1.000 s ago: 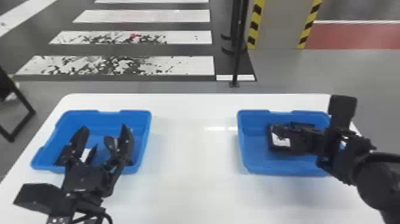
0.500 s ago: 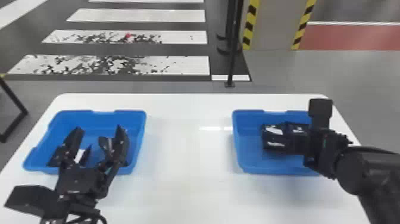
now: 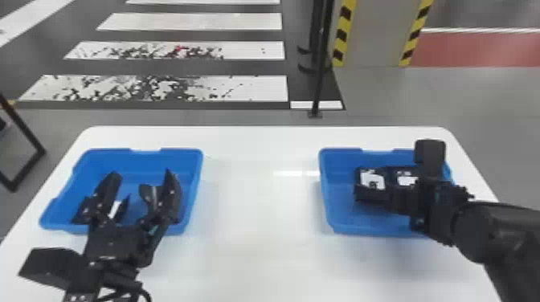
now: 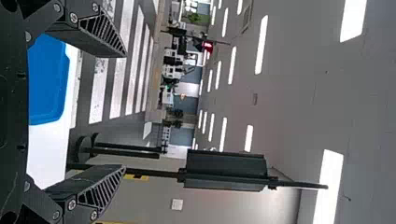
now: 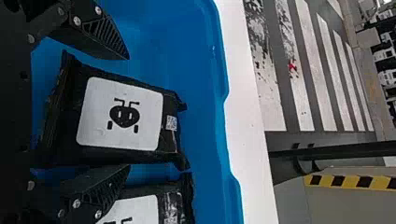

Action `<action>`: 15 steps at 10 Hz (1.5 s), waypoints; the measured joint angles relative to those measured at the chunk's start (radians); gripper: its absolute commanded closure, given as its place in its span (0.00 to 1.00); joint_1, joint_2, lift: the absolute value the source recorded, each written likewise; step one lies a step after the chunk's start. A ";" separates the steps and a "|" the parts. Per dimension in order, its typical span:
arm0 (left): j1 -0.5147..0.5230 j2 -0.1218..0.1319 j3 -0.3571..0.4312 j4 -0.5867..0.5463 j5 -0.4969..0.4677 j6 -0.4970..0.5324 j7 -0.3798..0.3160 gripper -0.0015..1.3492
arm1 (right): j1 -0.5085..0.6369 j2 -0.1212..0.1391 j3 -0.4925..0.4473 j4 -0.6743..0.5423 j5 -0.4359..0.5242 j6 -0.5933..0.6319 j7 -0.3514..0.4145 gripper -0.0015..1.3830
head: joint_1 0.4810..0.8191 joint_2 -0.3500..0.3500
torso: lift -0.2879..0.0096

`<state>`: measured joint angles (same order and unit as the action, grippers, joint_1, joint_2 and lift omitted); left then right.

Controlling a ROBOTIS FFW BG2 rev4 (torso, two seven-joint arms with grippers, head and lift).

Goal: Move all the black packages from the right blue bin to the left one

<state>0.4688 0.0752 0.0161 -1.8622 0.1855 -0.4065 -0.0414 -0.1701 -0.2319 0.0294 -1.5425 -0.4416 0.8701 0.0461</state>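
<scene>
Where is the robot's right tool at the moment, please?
The right tool is over the right blue bin, on the head view's right side; in the right wrist view its open fingers stand on either side of a labelled black package.

We've a lane over the desk (image 3: 261,257) between the left bin (image 3: 197,176) and the right bin (image 3: 326,192) — their walls flank it. In the right bin, only a slim gap splits two black packages (image 5: 120,114) — one finger of our right gripper (image 3: 406,198) crosses it.

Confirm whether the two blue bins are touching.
Apart. Head view shows it: a wide strip of white table separates the left bin from the right bin.
</scene>
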 measured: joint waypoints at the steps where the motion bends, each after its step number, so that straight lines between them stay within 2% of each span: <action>1: 0.001 0.000 0.001 0.000 0.000 0.000 0.000 0.15 | 0.000 0.000 0.001 0.004 -0.009 0.022 0.000 0.44 | 0.63 0.53 | 0.50; 4: 0.002 0.000 0.004 0.000 -0.001 -0.001 0.000 0.15 | -0.007 0.001 0.002 0.018 -0.030 0.042 -0.004 0.78 | 0.63 0.54 | 0.50; 7: 0.005 -0.001 0.008 0.001 -0.001 -0.013 0.000 0.15 | 0.010 0.000 0.002 0.003 -0.074 0.042 -0.005 0.80 | 0.63 0.56 | 0.50; 11: 0.009 -0.005 0.016 0.001 0.002 -0.040 0.000 0.15 | 0.123 0.003 -0.059 -0.144 -0.090 -0.040 0.016 0.81 | 0.63 0.56 | 0.50; 12: 0.009 -0.006 0.017 0.001 0.002 -0.047 0.000 0.15 | 0.150 0.003 -0.077 -0.192 -0.101 -0.063 0.040 0.81 | 0.63 0.56 | 0.50; 13: 0.008 -0.007 0.017 0.001 0.005 -0.054 0.000 0.15 | 0.169 0.003 -0.090 -0.226 -0.127 -0.101 0.103 0.81 | 0.63 0.57 | 0.50; 14: 0.006 -0.008 0.013 0.001 0.015 -0.060 0.000 0.15 | 0.171 0.001 -0.096 -0.236 -0.153 -0.152 0.201 0.81 | 0.63 0.60 | 0.50; 15: 0.004 -0.008 0.002 0.001 0.039 -0.062 0.000 0.15 | 0.138 -0.009 -0.070 -0.194 -0.204 -0.228 0.318 0.81 | 0.63 0.63 | 0.50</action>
<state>0.4725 0.0674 0.0181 -1.8616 0.2247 -0.4689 -0.0414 -0.0316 -0.2412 -0.0403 -1.7365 -0.6455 0.6419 0.3642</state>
